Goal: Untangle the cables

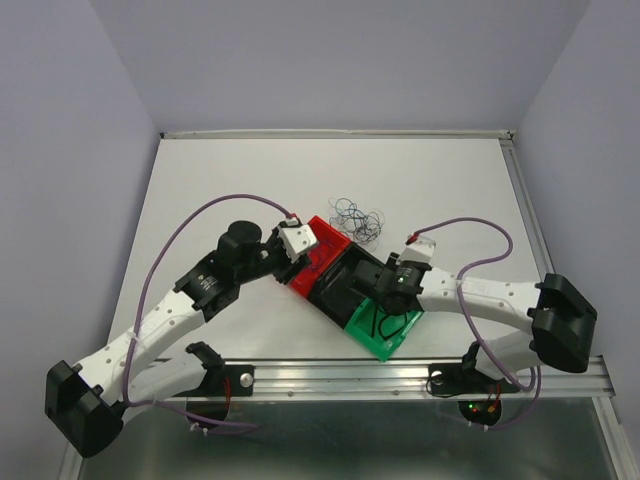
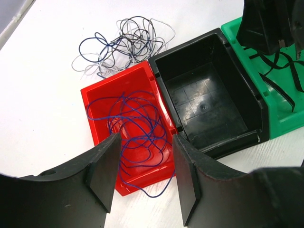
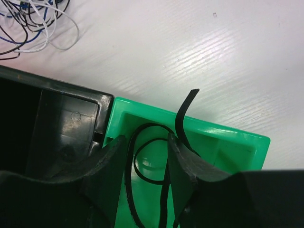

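Black right gripper (image 3: 146, 145) above green bin (image 3: 228, 136)

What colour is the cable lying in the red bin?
The cable is blue-purple; the left wrist view shows it best.

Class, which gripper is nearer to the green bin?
Right. The right gripper hangs directly over the green bin, jaws apart. The left gripper is over the red bin, with the black bin in between.

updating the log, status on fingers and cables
Left fingers open over red bin, blue cable inside. Right fingers open over green bin, black cable inside. Tangle on table, nothing blocking.
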Tool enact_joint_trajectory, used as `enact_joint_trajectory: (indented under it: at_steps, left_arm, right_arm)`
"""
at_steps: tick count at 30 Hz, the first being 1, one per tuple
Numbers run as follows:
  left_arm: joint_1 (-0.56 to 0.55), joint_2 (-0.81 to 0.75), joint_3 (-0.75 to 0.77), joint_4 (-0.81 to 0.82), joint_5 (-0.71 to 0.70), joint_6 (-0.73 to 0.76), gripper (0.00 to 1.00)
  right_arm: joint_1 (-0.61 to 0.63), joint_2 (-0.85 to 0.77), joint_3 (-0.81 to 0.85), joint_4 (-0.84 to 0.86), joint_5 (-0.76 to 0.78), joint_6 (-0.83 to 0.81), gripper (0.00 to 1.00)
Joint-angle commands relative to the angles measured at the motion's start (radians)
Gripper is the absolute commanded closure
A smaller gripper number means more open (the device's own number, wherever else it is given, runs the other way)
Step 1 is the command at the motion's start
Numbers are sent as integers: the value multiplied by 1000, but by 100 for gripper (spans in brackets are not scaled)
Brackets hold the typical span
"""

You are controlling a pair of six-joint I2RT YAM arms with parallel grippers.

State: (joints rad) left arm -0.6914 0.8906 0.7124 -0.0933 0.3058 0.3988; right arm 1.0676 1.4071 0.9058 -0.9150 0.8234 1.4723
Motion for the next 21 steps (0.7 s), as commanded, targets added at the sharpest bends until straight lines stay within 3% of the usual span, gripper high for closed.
enact_joint_trajectory:
  at_steps: [1, 7, 9, 12, 14, 18, 21]
  left_arm:
    - [6, 2, -2, 52, -4, -8, 42]
    - [6, -7, -5, 56, -14, -5, 42]
    - [6, -5, -4, 67, -27, -11, 42]
    - [6, 13, 4, 79, -51, -14, 42]
    - [12, 31, 21, 78, -45, -14, 42]
    - [21, 48, 33, 79, -45, -23, 42]
    - [44, 38, 10, 89, -59, -25, 42]
  right_arm:
    - [6, -29, 65, -79, 75, 5, 54]
    - [6, -69, 114, -128, 86, -24, 52]
    - [8, -109, 145, -90, 85, -119, 51]
    - [8, -203, 133, 106, 16, -399, 47]
    - [2, -241, 111, 215, -10, -557, 39]
    - [-64, -197, 133, 336, -27, -700, 32]
    - [-210, -102, 154, 424, -249, -834, 32]
